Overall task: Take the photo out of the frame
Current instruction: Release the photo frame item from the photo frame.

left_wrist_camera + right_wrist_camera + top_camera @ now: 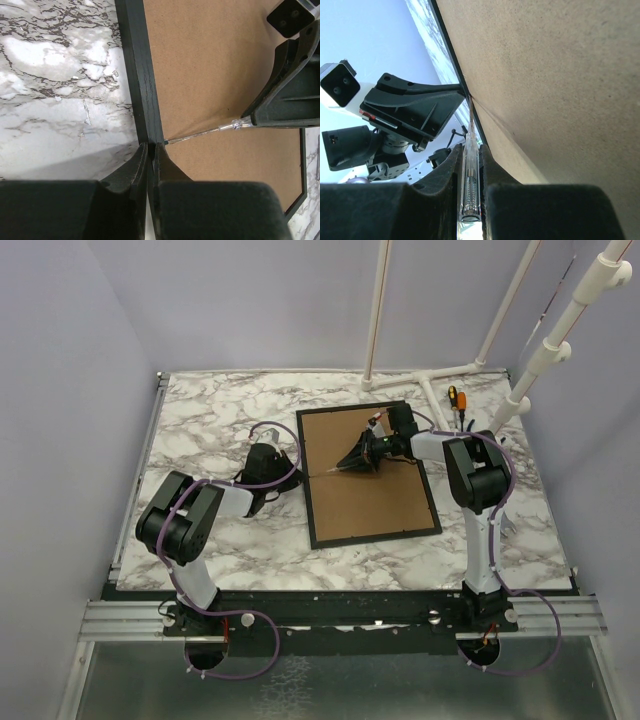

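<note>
From above, the frame (372, 508) is being shown lying face-down on the marble table (220, 410), brown back up. The right gripper (345, 465) is being held over that back, and the left gripper (290, 473) is being held just outside the border. In the left wrist view, the left gripper's fingers (142, 162) are being pressed together, with the black border directly ahead of their tips. In the right wrist view, a clear-handled screwdriver (470, 185) is being pinched by the right gripper, with its blade being pointed straight ahead at the seam between border and backing
</note>
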Tool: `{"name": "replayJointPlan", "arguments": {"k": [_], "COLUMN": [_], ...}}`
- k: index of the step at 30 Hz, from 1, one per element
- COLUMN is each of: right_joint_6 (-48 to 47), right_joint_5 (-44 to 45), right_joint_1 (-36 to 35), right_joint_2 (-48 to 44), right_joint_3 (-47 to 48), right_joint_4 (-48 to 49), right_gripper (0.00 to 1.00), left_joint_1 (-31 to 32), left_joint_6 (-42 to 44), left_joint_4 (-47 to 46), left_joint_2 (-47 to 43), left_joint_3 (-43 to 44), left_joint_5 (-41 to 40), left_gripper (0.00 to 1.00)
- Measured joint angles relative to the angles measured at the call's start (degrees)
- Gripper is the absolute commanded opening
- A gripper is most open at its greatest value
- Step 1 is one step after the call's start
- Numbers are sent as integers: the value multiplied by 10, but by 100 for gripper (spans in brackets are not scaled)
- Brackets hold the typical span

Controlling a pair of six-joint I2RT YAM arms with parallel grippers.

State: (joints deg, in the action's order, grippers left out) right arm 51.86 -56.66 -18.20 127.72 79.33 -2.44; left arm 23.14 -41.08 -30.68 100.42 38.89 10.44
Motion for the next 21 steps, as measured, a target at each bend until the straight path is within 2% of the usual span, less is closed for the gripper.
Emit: {"name": "replayJointPlan", "arguments": {"k": [11, 21], "right_joint_6": [-9, -31], "right_joint_5": [16, 82], "right_joint_1": [-5, -24], "right_joint_2": [-9, -45], "right_joint_3": [5, 21], "right_joint_4": [-19, -81], "right_gripper": [1, 1], "left_joint_1": [5, 10], "left_joint_6": [0, 0], "left_joint_4": [-1, -6], "left_joint_2": [0, 0], "left_joint_3": [0, -1], "left_joint_5": [-11, -23], "left_gripper": [6, 6]}}
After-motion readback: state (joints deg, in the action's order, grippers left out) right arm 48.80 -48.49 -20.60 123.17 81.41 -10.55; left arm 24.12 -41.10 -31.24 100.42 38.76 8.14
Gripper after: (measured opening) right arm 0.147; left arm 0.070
